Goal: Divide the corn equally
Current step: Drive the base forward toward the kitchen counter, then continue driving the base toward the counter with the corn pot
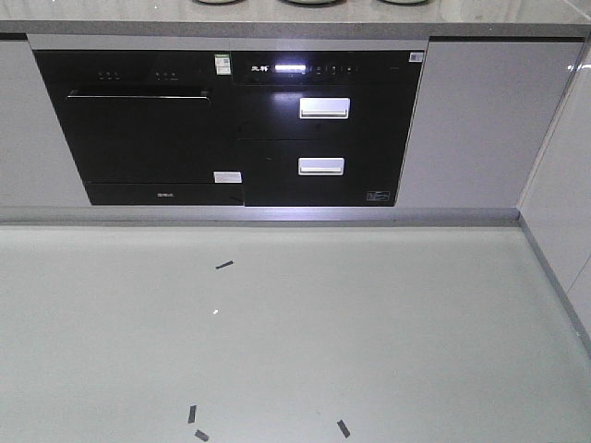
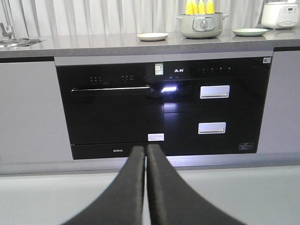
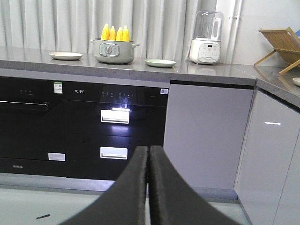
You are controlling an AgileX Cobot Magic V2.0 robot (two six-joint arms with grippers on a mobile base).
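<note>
Left jaws and right jaws pressed together, corn (image 3: 116,33) upright in pot (image 3: 114,52), green label (image 2: 159,68) on oven (image 2: 112,117) unreadable

Grey countertop (image 3: 211,70) runs above two black built-in units. One has a long bar handle (image 2: 111,88). The other, just beside it, has an upper drawer (image 2: 214,91) and a lower drawer (image 2: 212,127), each w/ white handle. Next to them is a plain grey cabinet door (image 3: 206,136). On the counter are a white appliance w/ clear jug (image 3: 206,37) and, in the corner, a wooden rack (image 3: 281,44). A pale curtain (image 3: 47,23) hangs behind. A few dark tape marks (image 1: 223,265) lie on the floor (image 1: 416,323).
</note>
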